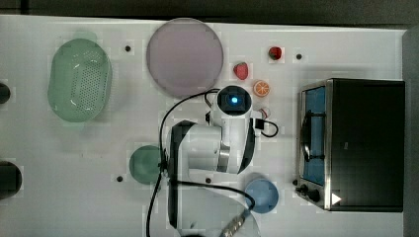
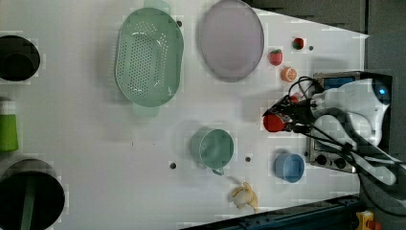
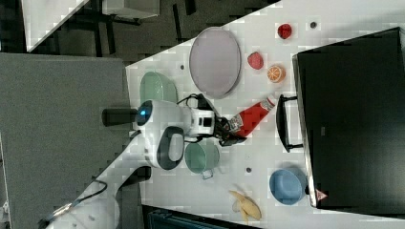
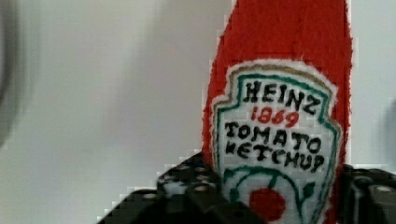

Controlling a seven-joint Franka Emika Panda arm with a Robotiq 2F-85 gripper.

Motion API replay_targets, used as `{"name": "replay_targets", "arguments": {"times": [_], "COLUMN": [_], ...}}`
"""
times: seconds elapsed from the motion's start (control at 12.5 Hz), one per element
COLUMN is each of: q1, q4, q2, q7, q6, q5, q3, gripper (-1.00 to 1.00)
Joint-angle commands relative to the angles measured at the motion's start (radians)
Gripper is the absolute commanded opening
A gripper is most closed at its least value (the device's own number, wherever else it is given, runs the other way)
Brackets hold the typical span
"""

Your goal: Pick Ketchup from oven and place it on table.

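A white robot arm reaches over a white tabletop (image 1: 59, 148) from its near edge, as the top view shows it. Its gripper (image 3: 229, 131) is closed part-way around the base end of the Ketchup (image 3: 250, 117), a small red bottle with a white cap and a white label. In the wrist view the dark fingers (image 4: 187, 191) sit on either side of the label, which reads "Heinz 1869 Tomato Ketchup".

The bottle is already out of the oven (image 3: 351, 114). In the right view it lies at a slant over open tabletop, cap end pointing toward the oven's dark handle (image 3: 282, 123) and stopping just short of it. The oven, a black box with a blue-tinted glass door (image 1: 316, 136), stands against the tabletop's edge at the top view's right, and its door looks shut.

Whether the bottle rests on the tabletop or hangs just above it cannot be told. Judging by this, the pick is done and what is left is to set the bottle down and let go of it.

Other things on the tabletop: a green colander (image 1: 79, 79), a grey plate (image 1: 185, 57), a green cup (image 3: 200, 157), a blue bowl (image 3: 286, 185), a banana (image 3: 246, 205), an orange slice (image 3: 275, 73) and 2 small red fruits (image 3: 255, 60).
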Motion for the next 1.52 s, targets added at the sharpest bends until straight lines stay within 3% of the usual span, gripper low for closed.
{"name": "replay_targets", "arguments": {"times": [0.08, 0.24, 0.72, 1.04, 1.52], "q1": [0.016, 0.016, 0.016, 0.015, 0.015], "q4": [0.004, 0.011, 0.133, 0.319, 0.573], "q2": [-0.006, -0.011, -0.197, -0.304, -0.318], "q7": [-0.006, -0.005, 0.007, 0.007, 0.007], "q6": [0.092, 0.093, -0.076, -0.320, -0.637], "q5": [-0.006, -0.005, -0.006, -0.008, -0.017], "q3": [0.006, 0.009, 0.009, 0.009, 0.010], "gripper": [0.51, 1.00, 1.00, 1.00, 1.00]}}
